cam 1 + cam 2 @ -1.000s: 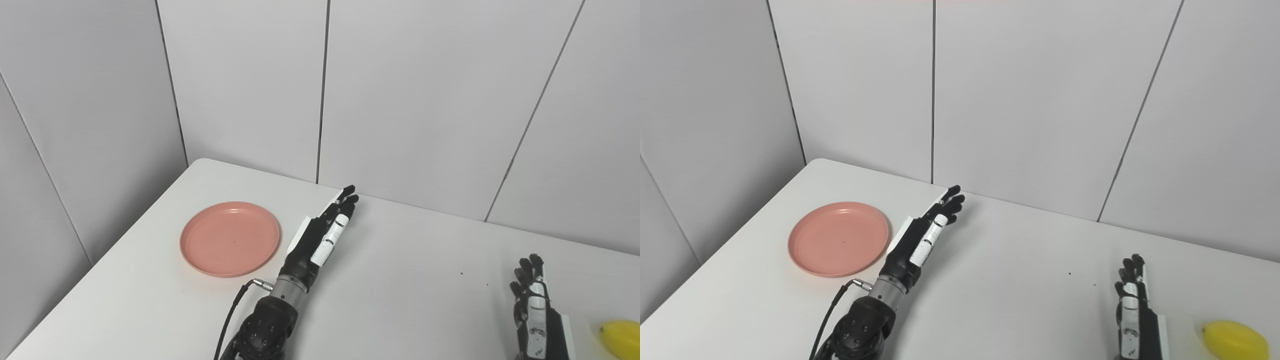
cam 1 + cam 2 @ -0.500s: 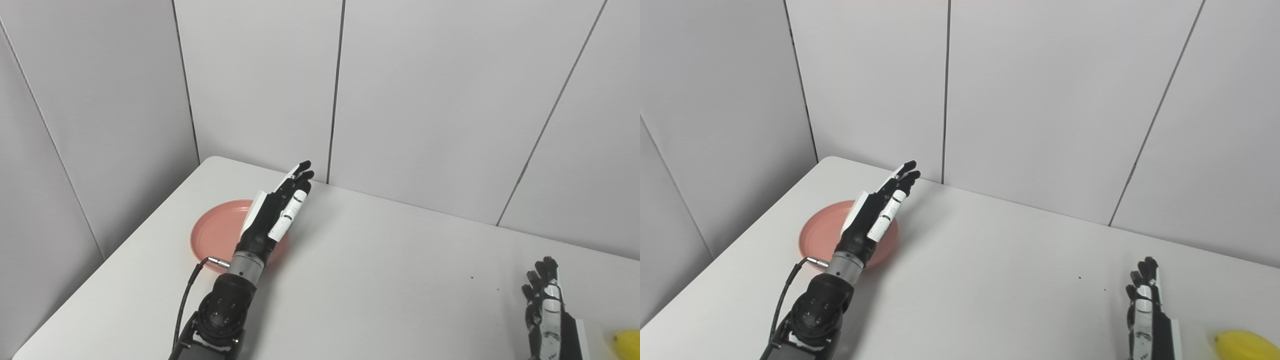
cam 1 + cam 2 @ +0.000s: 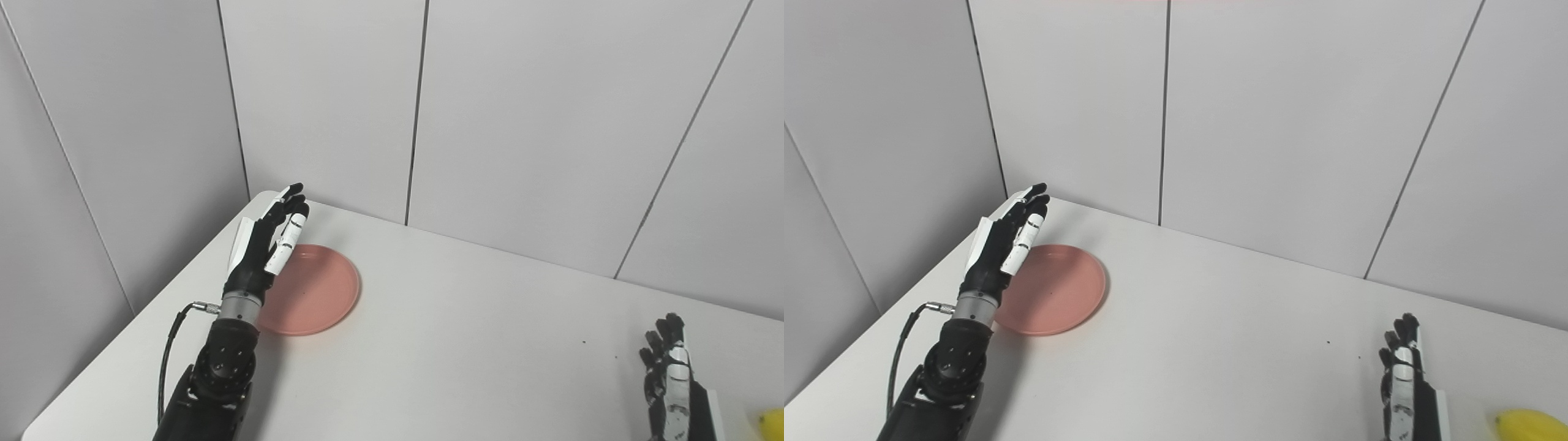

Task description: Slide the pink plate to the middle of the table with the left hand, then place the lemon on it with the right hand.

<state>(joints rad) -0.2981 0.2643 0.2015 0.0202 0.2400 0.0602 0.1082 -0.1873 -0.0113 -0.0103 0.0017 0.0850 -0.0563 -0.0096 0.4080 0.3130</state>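
The pink plate (image 3: 315, 291) lies flat near the table's far left corner. My left hand (image 3: 264, 248) is open with fingers straight, raised over the plate's left edge, and hides that part of the plate. It holds nothing. The yellow lemon (image 3: 1530, 425) lies at the front right edge of the picture, cut off by the frame. My right hand (image 3: 1402, 383) is open with fingers up, just left of the lemon and apart from it.
The white table (image 3: 465, 343) fills the lower picture. Grey wall panels (image 3: 520, 122) close in the far side and the left side. The left table edge runs close to my left arm. A black cable (image 3: 171, 343) hangs off my left wrist.
My left hand has swung left, from the right of the plate across it to its left edge. The camera has shifted a little. The plate, lemon and right hand stay put.
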